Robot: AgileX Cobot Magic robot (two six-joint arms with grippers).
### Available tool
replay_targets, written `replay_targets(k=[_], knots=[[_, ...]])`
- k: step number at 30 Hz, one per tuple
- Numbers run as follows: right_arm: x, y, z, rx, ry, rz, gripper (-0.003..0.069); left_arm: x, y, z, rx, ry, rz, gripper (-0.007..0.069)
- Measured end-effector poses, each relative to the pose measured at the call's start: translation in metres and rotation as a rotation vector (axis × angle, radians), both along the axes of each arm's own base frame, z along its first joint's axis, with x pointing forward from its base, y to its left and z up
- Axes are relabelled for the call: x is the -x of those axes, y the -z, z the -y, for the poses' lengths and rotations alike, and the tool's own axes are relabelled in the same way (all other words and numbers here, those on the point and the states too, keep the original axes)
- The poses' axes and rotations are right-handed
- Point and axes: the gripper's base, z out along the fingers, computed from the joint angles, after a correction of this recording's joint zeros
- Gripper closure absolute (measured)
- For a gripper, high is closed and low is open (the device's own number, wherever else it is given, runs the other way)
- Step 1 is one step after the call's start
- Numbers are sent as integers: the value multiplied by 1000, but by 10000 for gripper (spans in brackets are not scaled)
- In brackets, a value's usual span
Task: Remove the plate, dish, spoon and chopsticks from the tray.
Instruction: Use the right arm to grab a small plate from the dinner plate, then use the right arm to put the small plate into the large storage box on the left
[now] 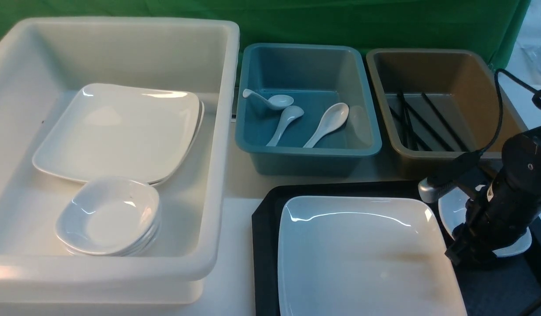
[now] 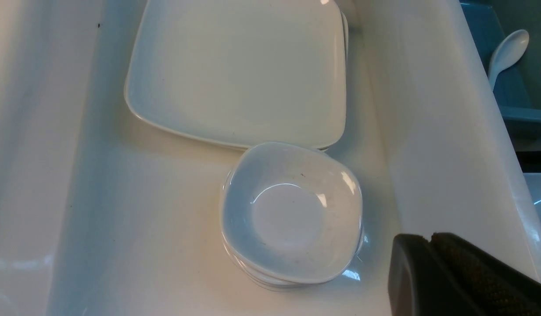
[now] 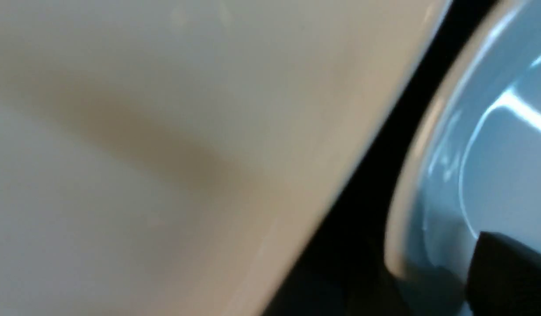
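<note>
Judging by its gloss, we take the dish [image 1: 452, 213] for glazed ceramic or hard melamine: stiff, fairly light, slick, and liable to chip if knocked against the plate [image 1: 362, 254] just beside it. It sits at the right end of the tray [image 1: 263, 228], on the black floor, with a narrow dark gap between its rim and the plate's edge. It is small and white with a bluish cast, a rounded square with a shallow well and a raised, flaring rim. That rim looks to us the best place to take hold, one finger inside and one outside, since the body seems too low and wide to span. The right tool [image 1: 459, 253] is down at the side of the dish nearest the plate; the right wrist view shows one dark fingertip [image 3: 507, 272] over the well and, only dimly, the other outside the rim; it still stands apart and is not yet clamped on the rim. The left tool [image 2: 430, 245] hangs over the white tub [image 2: 437, 123], its fingers pressed together on nothing. The plate, large, square and glossy, should be heavier and just as slippery.
</note>
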Motion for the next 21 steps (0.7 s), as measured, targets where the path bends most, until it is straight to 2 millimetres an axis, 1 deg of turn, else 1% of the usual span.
replay_targets(k=[1, 2, 3, 4, 7, 9, 10, 11, 12, 15, 17, 18, 19, 20, 21], knots=[[-1, -1, -1, -1, -11, 7, 405, 0, 0, 0, 0, 0, 0, 609], [0, -1, -1, -1, -12, 7, 415, 0, 0, 0, 0, 0, 0, 609], [-1, -2, -1, 6, -23, 14, 453, 0, 0, 0, 0, 0, 0, 609], [0, -3, -1, 12, -29, 15, 463, 0, 0, 0, 0, 0, 1, 609], [1, -6, 0, 16, -31, 17, 465, 0, 0, 0, 0, 0, 1, 609], [1, -10, 0, 12, -30, 29, 477, 0, 0, 0, 1, 0, 1, 609], [2, -16, 0, 8, -28, 46, 496, 0, 0, 0, 1, 0, 1, 609], [2, -16, 0, 8, -28, 46, 496, 0, 0, 0, 1, 0, 1, 609], [5, -26, 1, -1, -18, 74, 531, 0, 0, 0, 1, 0, 1, 609], [14, -55, 3, -24, 24, 129, 589, 0, 0, 0, 1, 0, 2, 609], [21, -74, 3, -47, 56, 145, 592, 0, 0, 0, 1, -1, 3, 609], [22, -79, 3, -56, 62, 158, 592, 0, 0, 0, 1, -1, 3, 609], [27, -101, 3, -90, 80, 203, 592, 0, 0, 0, 3, -3, 2, 609], [28, -104, 3, -95, 81, 209, 592, 0, 0, 0, 4, -4, 2, 609], [33, -125, 2, -135, 91, 264, 592, 0, 0, 0, 11, -9, 3, 609]])
